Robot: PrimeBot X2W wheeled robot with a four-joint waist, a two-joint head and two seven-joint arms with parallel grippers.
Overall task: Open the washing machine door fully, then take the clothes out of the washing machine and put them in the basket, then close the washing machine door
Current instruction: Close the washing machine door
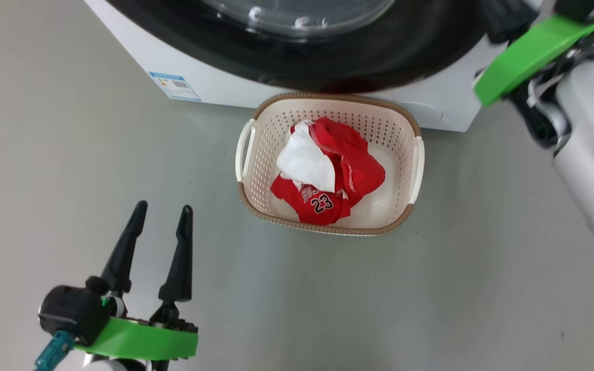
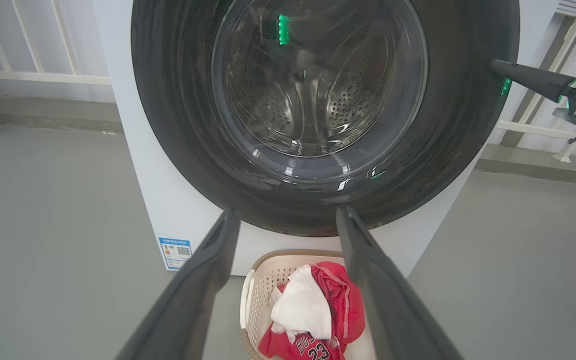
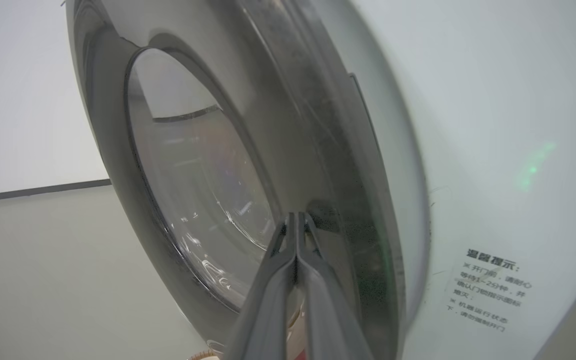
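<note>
Several crumpled clothes (image 1: pixel 328 170) | perforated plastic basket (image 1: pixel 271 136) | glossy round door (image 2: pixel 168 125)

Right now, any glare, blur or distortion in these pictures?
Head view: white glare on the washing machine door glass. Left wrist view: green glints on that glass, wide-angle bowing. Right wrist view: door rim smeared; faint green glow on the washing machine.

Small red garments (image 1: pixel 351 159) and a white cloth (image 1: pixel 304 162) heaped in a cream-white perforated plastic basket (image 1: pixel 271 129) before a big white front-loading washing machine (image 1: pixel 214 77).
The basket, with a brown woven-look rim and side handles, stands upright on the floor just beside the machine's front, below the large round door (image 2: pixel 178 125) with its glossy black rim and bulging clear glass. The door lies against the front panel. A red jersey (image 1: pixel 317 203) numbered 23 lies at the pile's near edge.
</note>
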